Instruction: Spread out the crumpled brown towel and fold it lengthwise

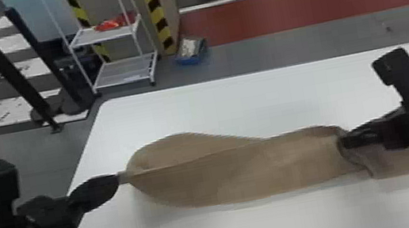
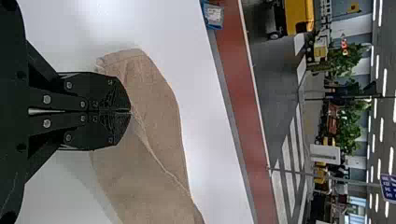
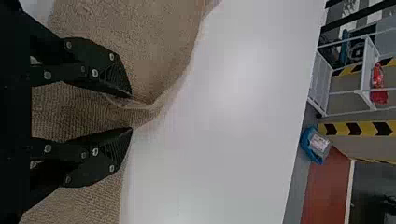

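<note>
With the left end effector (image 2: 130, 111) pressed together, pinching the left end of the brown towel (image 1: 250, 172) toward the left side of the white counter (image 1: 273, 95). With the right end effector (image 3: 132, 113) spread over the towel's other stretch, cloth showing between its fingers but not clamped.

Could close on the right and catch only the top ply, or miss the raised lip altogether, because of the wavy, overlapping edge there. Could also lose the left pinch under a hard pull, from so little cloth in the tips. Likely to drag the whole length sideways if tugged from the left alone, for want of a firm hold on the right. Might press the doubled part into a stray crease by coming down too low.

Looks long and narrow, laid crosswise, gathered to a point at the left tips and bellying out beside them. Carries a thin ridge running lengthwise from the pinch. Turns over on itself under the right end effector, with a darker rim, then runs on flatter beyond.
</note>
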Motion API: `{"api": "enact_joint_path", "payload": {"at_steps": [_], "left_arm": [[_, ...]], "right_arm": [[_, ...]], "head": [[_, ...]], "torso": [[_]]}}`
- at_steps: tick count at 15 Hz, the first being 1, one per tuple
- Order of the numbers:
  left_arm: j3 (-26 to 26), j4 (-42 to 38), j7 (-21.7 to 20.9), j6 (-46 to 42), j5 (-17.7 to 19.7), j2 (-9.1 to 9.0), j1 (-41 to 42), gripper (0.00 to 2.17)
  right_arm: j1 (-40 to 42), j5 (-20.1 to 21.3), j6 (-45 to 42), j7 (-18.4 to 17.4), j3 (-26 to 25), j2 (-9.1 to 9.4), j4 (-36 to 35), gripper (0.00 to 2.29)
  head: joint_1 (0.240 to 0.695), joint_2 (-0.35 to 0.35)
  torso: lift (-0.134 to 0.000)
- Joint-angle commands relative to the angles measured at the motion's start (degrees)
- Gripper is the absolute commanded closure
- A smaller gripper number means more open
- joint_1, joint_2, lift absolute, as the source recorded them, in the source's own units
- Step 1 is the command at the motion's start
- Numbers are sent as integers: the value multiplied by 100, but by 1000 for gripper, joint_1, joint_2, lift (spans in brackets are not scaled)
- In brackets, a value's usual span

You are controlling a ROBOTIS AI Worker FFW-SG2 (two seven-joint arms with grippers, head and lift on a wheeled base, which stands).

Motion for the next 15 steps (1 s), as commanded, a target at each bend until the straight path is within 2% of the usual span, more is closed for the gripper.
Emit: {"api": "enact_joint_path", "payload": {"at_steps": [1,4,6,11,15], "left_arm": [[3,17,6,-2,0,4,-2,1339],[3,17,-3,-2,8,4,-2,1339],[12,25,-20,-2,8,4,-2,1339],[3,8,-38,-2,17,13,-2,1339],[29,-10,-47,-19,26,30,24,1339]], "right_arm": [[521,-99,679,2,-36,-7,-1032,16],[995,-151,1400,2,-36,-16,-1911,46],[1145,-90,1699,2,17,-34,-2139,90],[1004,139,1910,2,219,-7,-2034,191],[951,385,2062,143,210,-104,-2139,282]], "head": [[695,197],[695,228],[695,242],[695,259],[695,247]], "torso": [[-120],[-120],[-120],[-120],[-120]]}}
